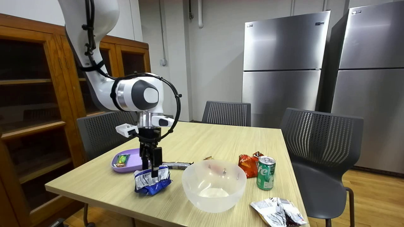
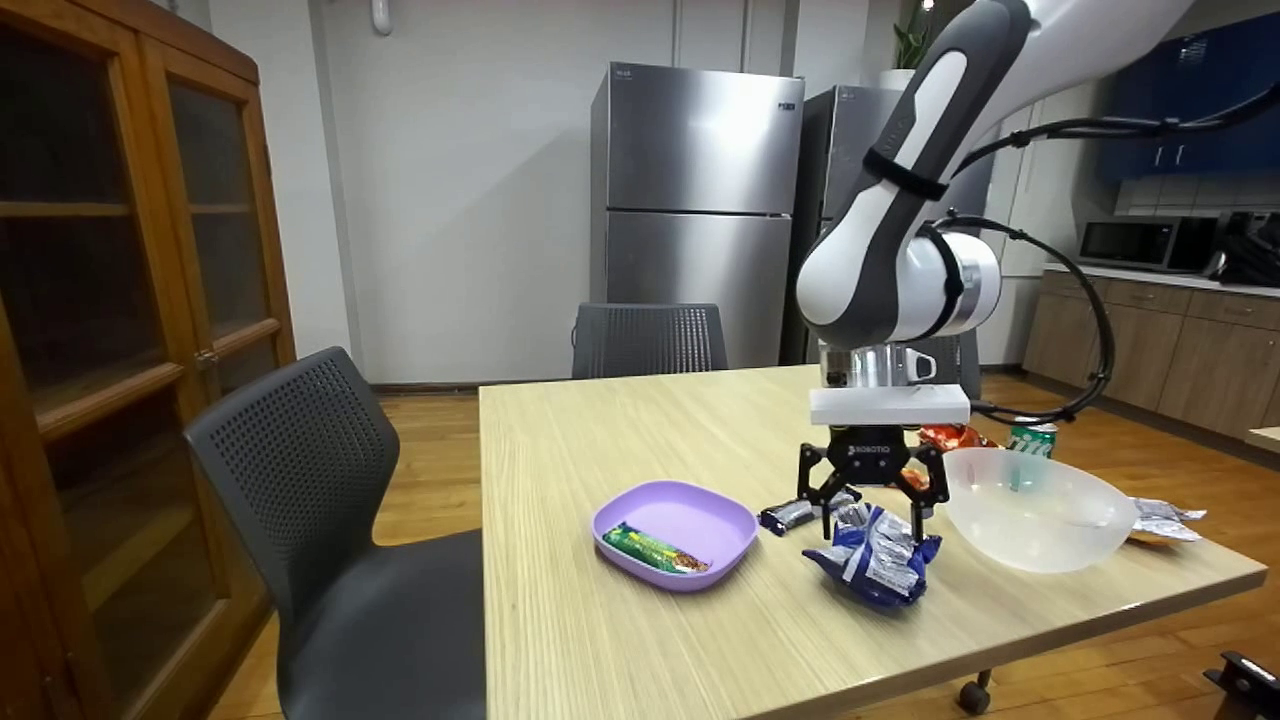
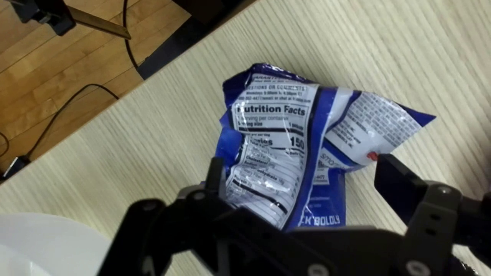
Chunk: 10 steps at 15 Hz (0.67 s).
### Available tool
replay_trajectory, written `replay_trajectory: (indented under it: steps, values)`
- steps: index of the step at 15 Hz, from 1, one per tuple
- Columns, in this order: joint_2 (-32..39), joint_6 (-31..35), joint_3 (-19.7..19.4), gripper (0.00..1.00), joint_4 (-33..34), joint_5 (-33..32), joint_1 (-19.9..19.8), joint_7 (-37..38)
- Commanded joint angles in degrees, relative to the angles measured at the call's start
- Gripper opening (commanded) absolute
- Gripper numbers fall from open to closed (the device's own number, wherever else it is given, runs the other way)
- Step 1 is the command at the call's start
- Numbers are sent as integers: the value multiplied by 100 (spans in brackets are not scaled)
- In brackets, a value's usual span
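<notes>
Gripper spread wide, I see, from the left in both exterior views, a purple plate, the blue snack bag it straddles, likely light, slick and crushable, best pinched gently mid-body, near the surface's front edge, then a bowl.

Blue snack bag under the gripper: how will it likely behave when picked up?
Likely floppy: the blue snack bag is creased and folded. Its glossy surface may prove slippery. Its irregular, crumpled shape makes rolling unlikely.
</notes>
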Motion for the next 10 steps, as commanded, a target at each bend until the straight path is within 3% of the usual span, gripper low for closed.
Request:
replay_trajectory:
  steps: [1, 3, 5, 10]
  values:
    - [12, 52, 46, 100, 112, 147, -40, 68]
    - [24, 25, 50, 100, 139, 151, -26, 69]
    - [25, 47, 50, 74, 140, 136, -15, 69]
    - [-1, 57, 75, 34, 118, 167, -43, 17]
